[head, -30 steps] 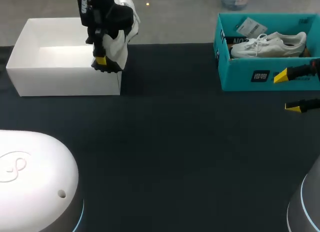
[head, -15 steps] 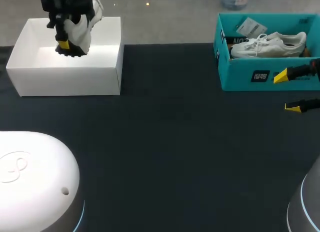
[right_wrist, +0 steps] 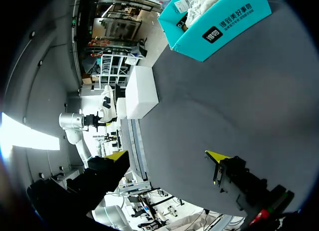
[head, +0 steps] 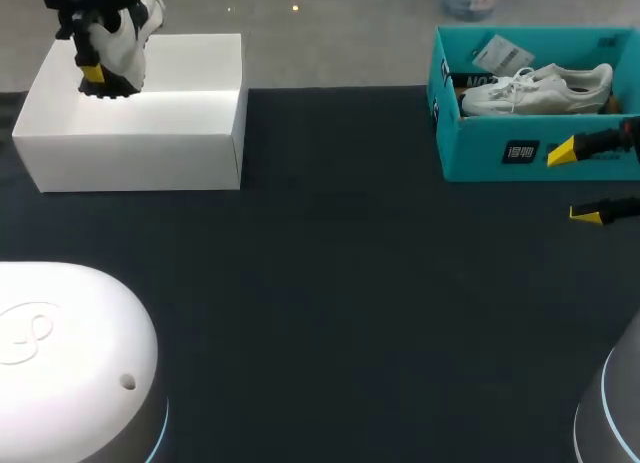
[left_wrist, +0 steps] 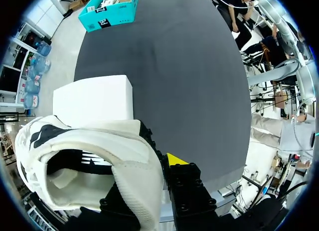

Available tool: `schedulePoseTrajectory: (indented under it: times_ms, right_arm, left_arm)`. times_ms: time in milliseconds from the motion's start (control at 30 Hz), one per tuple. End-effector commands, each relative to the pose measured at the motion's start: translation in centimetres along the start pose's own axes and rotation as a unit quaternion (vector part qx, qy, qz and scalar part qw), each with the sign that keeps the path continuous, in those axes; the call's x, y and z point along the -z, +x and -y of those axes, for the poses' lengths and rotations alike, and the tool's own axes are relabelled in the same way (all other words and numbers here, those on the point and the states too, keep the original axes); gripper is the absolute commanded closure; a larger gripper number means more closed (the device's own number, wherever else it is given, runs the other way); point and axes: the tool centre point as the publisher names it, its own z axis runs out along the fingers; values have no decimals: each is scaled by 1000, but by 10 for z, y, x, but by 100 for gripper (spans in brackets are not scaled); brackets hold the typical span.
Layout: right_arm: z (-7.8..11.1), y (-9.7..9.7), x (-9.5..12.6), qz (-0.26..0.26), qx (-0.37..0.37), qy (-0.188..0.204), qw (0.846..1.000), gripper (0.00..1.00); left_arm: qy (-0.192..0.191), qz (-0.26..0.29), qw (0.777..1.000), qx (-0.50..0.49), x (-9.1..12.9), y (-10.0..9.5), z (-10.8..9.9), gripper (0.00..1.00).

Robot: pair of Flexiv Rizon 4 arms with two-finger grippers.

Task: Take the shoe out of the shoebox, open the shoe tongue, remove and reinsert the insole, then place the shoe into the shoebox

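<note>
At the far left, the left fingers (left_wrist: 174, 159) grip a white shoe (head: 128, 41) by its side wall, one yellow tip outside the collar and the other hidden behind the shoe's wall. The shoe hangs in the air over the far left corner of the open white shoebox (head: 130, 163), sole down. In the left wrist view its opening faces the camera. The box stands at the back left of the dark tabletop (head: 340, 283). At the back right stands a teal shoebox (head: 480, 158) with a second shoe (head: 540, 88) lying inside. The right fingers (head: 562, 151) are spread wide with nothing between them, just in front of the teal shoebox's near wall.
</note>
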Motion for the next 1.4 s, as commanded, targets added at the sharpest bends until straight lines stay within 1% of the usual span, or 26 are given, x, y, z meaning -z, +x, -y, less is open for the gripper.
schedulePoseTrajectory:
  times_ms: [33,200,233,300,333,400,500,600,733,767,867,1033,1133,1233,1300,1333,1367,1400]
  right_arm:
    - [0,0,-1,1,0,0,1000,0]
    - [0,0,-1,1,0,0,1000,0]
    - [0,0,-1,1,0,0,1000,0]
    - [0,0,-1,1,0,0,1000,0]
    - [0,0,-1,1,0,0,1000,0]
    - [0,0,-1,1,0,0,1000,0]
    - [0,0,-1,1,0,0,1000,0]
    - [0,0,-1,1,0,0,1000,0]
    - [0,0,-1,1,0,0,1000,0]
    - [0,0,-1,1,0,0,1000,0]
    - [0,0,-1,1,0,0,1000,0]
    - [0,0,-1,1,0,0,1000,0]
    - [0,0,-1,1,0,0,1000,0]
    - [0,0,-1,1,0,0,1000,0]
    - [0,0,-1,1,0,0,1000,0]
    - [0,0,-1,1,0,0,1000,0]
    - [0,0,-1,1,0,0,1000,0]
    - [0,0,-1,1,0,0,1000,0]
  left_arm:
    - [0,2,1000,0,1,1,0,100]
    - [0,2,1000,0,1,1,0,100]
    - [18,-20,1000,-13,2,-1,-6,100]
    - [5,-14,1000,-18,0,-4,-17,100]
    - [12,-23,999,-22,1,-7,-24,100]
    - [5,-19,999,-37,0,-10,-37,100]
    - [-2,-16,999,-47,-2,-19,-59,100]
    - [-6,-15,999,-48,-4,-33,-81,100]
    - [-22,-3,999,-44,-8,-46,-107,100]
    - [-20,-4,999,-44,-7,-48,-113,100]
    - [-23,-6,999,-48,-5,-52,-126,100]
    - [-34,3,998,-58,-6,-57,-141,100]
    - [-31,7,995,-100,-7,-60,-151,100]
    - [-42,6,987,-158,-11,-66,-160,100]
    - [-39,-12,975,-218,-12,-73,-167,100]
    - [-32,-40,966,-252,-11,-77,-169,100]
    - [-30,-44,964,-261,-11,-82,-172,100]
    - [-30,-44,964,-261,-11,-82,-172,100]
